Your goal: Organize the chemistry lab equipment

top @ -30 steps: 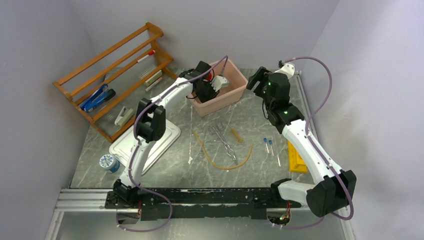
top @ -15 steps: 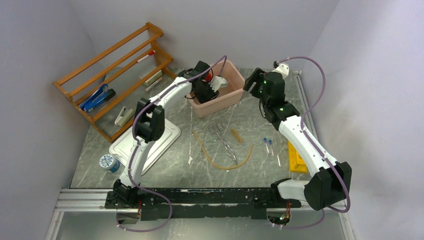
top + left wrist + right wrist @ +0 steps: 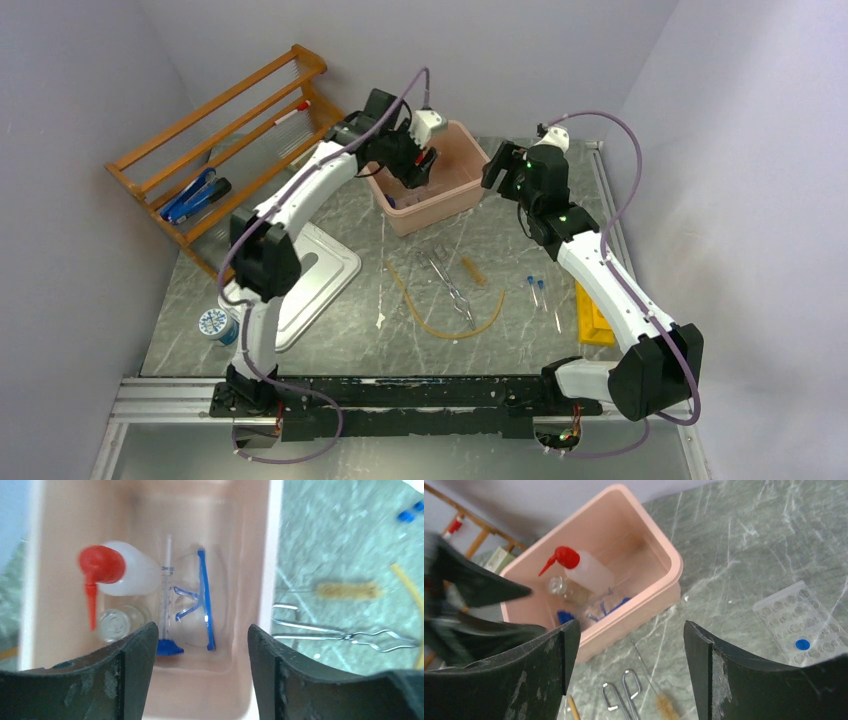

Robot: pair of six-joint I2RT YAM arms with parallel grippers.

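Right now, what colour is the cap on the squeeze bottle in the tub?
The squeeze bottle cap is red; the left wrist view shows it best.

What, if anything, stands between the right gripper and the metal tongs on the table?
Nothing visible does. The right gripper hovers open beside the pink tub, and the metal tongs lie on bare table nearer the arms' bases, with a small brush and yellow tubing beside them.
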